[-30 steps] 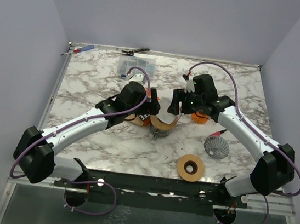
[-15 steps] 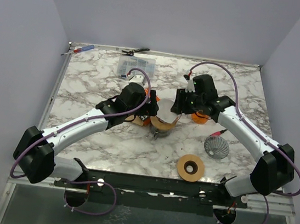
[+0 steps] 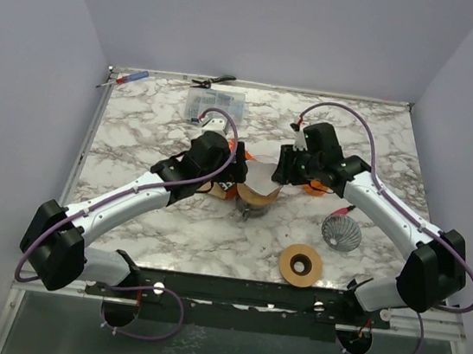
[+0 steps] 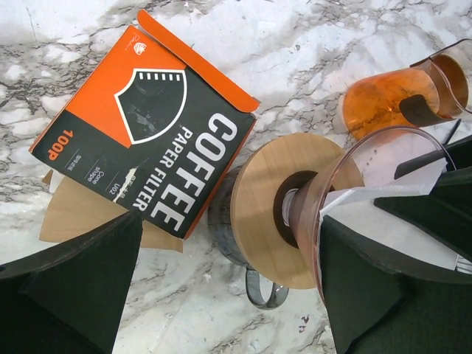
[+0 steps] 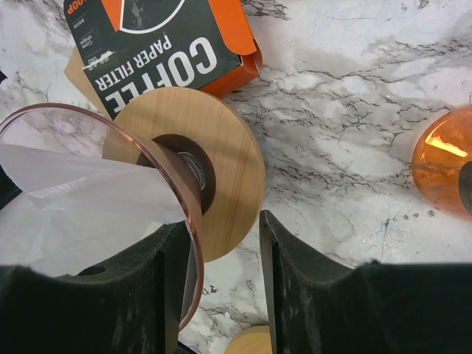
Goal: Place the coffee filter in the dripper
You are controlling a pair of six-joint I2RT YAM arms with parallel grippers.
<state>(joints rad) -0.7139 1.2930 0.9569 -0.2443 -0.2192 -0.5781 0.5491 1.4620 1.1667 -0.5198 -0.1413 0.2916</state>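
The paper filter [image 5: 81, 192] sits inside the dripper [image 5: 225, 158], in the middle of the bench [image 5: 354, 110]. The right gripper [image 5: 220, 228] straddles the glass rim, likely to press the paper flat, though whether it pinches I cannot tell. The left gripper [image 4: 228, 247] stands released beside it.

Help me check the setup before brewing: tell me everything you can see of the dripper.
The dripper is a clear, pink-tinted glass cone with a round wooden collar and a dark centre ring. It sits on a handled cup mid-table, beside the orange and black filter box. A white paper filter lies inside the cone. The right end effector straddles the cone's rim, one finger inside, one outside; a gap shows beside the outer finger.
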